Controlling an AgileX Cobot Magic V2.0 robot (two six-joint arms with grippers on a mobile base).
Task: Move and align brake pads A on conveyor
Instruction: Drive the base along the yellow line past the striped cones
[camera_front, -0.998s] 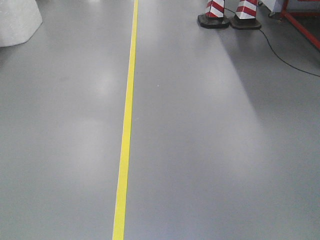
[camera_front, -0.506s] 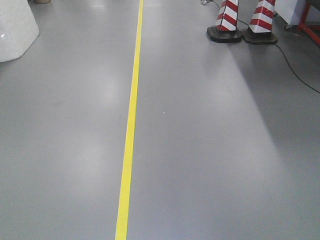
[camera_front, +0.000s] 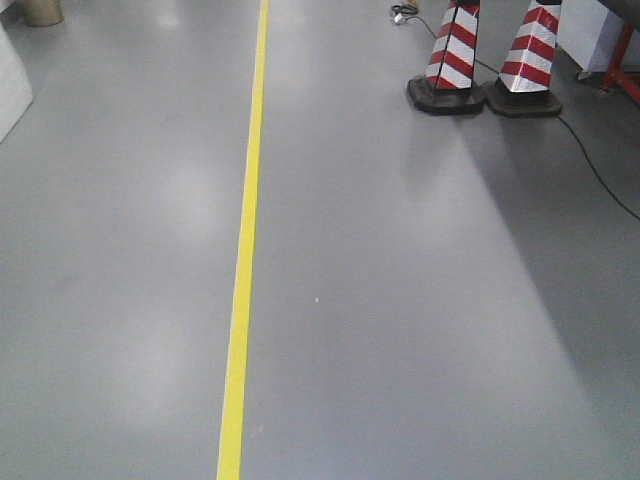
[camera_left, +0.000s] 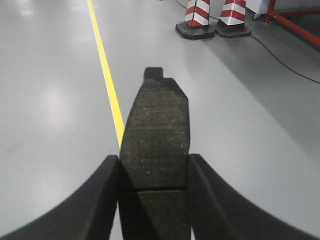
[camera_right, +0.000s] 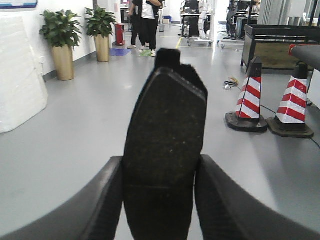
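Well, left gripper (camera_left: 154, 160) closed on nothing, fingers sticking out twd 12 o'clock; right gripper (camera_right: 160, 161) likewise closed on nothing. Front cam: striped cones (camera_front: 455, 50) at 1 o'clock on grey floor (camera_front: 420, 300), yellow line (camera_front: 240, 280) at 11.

Front view tilted down at floor (camera_front: 400, 300), wrist views forward, cones (camera_front: 452, 55) shared

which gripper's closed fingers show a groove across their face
The left gripper's closed fingers: a groove line crosses their lower face. The right gripper's closed fingers show a plain dark face.
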